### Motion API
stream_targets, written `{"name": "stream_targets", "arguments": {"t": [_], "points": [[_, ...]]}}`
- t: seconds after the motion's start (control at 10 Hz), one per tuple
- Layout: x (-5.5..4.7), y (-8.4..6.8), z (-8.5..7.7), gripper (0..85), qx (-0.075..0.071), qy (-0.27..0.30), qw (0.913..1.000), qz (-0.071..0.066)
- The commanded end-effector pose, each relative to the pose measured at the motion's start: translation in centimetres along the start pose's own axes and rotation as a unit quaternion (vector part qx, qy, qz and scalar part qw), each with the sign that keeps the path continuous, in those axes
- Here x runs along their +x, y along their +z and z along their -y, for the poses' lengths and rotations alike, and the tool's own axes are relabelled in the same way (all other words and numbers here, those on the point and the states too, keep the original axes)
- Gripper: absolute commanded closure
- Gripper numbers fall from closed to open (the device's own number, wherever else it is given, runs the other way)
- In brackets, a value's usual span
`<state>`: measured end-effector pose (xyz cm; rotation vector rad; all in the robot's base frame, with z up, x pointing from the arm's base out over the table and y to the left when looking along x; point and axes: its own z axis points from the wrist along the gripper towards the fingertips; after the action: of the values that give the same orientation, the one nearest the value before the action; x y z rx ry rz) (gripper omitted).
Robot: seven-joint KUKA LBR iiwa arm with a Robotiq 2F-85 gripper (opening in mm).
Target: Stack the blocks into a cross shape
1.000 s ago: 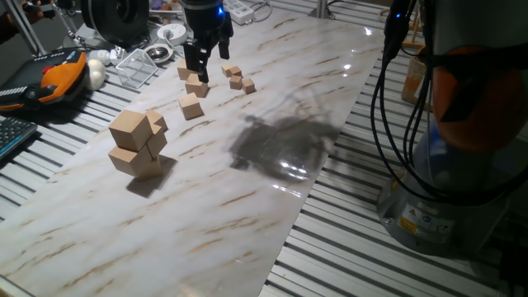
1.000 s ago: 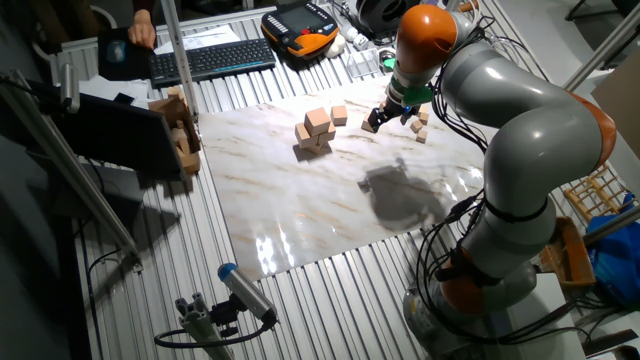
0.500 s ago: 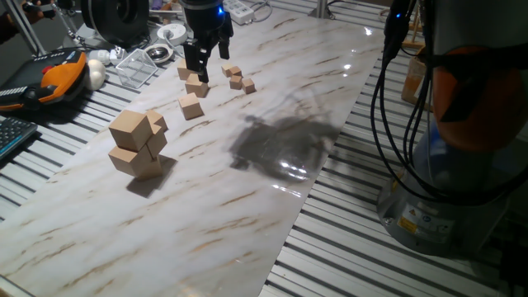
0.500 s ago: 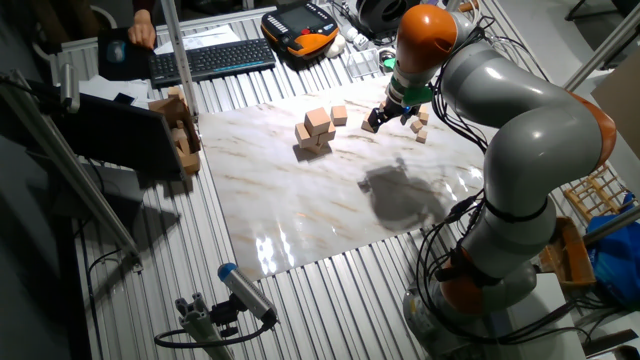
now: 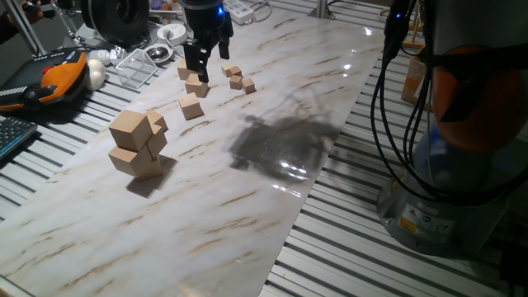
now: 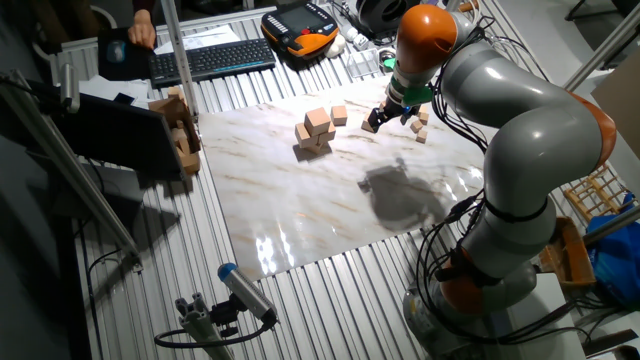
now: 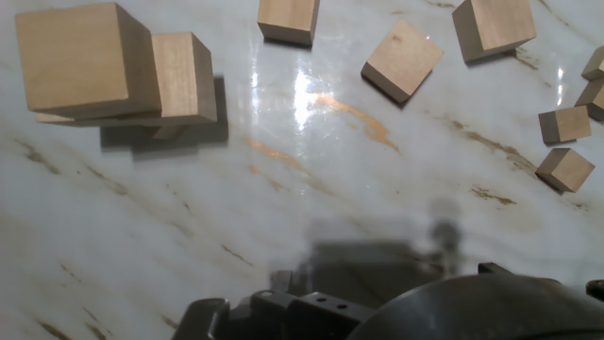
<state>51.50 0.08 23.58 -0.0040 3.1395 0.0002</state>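
On the marble table (image 5: pixel 247 198), the gripper (image 5: pixel 196 66) hung well above the blocks (image 5: pixel 196 85) at 11 o'clock, its fingers wide apart and holding nothing, with big cubes (image 5: pixel 136 142) at 9 o'clock.

No word, number or brand can be read in any of the three views. A yellow sticker (image 5: pixel 407 221) sits on the robot base (image 5: pixel 437 206), well away from the pincer (image 5: pixel 202 68), but its print is too small to make out. The keyboard (image 6: pixel 212 58) keys are likewise illegible.
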Motion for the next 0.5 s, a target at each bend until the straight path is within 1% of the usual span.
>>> {"name": "stream_targets", "arguments": {"t": [0.0,0.1,0.2,0.4], "points": [[0.01,0.01,0.0,85.0,0.0,0.0,1.0,0.0],[0.02,-0.19,0.01,85.0,-0.015,-0.028,0.9993,-0.017],[0.04,-0.47,-0.03,85.0,-0.014,-0.028,0.9993,-0.019],[0.06,-0.53,-0.03,85.0,-0.013,-0.028,0.9994,-0.018]]}}
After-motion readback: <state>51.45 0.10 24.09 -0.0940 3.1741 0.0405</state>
